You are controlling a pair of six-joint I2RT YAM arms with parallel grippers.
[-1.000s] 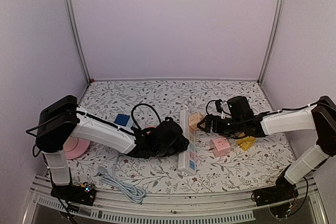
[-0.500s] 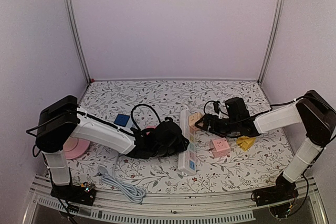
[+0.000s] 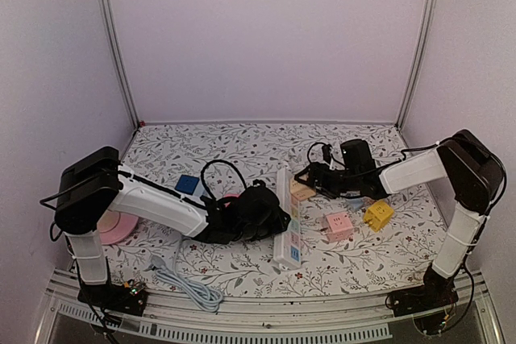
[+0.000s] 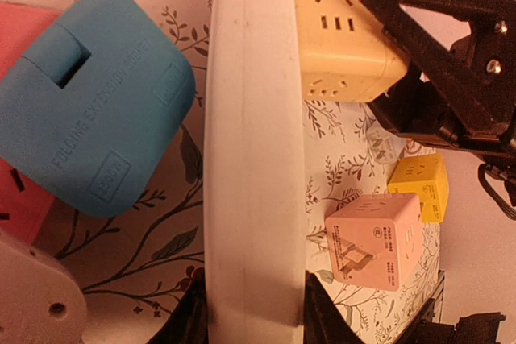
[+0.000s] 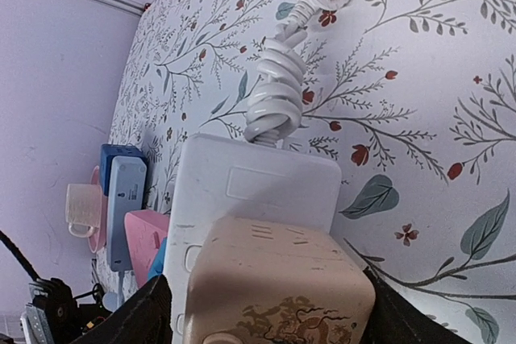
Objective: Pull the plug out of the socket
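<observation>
Across floral tabletop (image 3: 242, 144), right end effector (image 3: 309, 177) reaches sideways, seemingly clasping plug (image 5: 274, 279).

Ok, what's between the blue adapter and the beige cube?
The white power strip, clearest in the left wrist view: blue adapter one side, beige cube the other.

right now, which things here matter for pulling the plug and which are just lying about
In the job: beige cube plug, long white plastic power strip, right fingers, left fingers.
Lying about: pink cube plug, yellow cube plug, blue square adapter, grey cable.
</observation>
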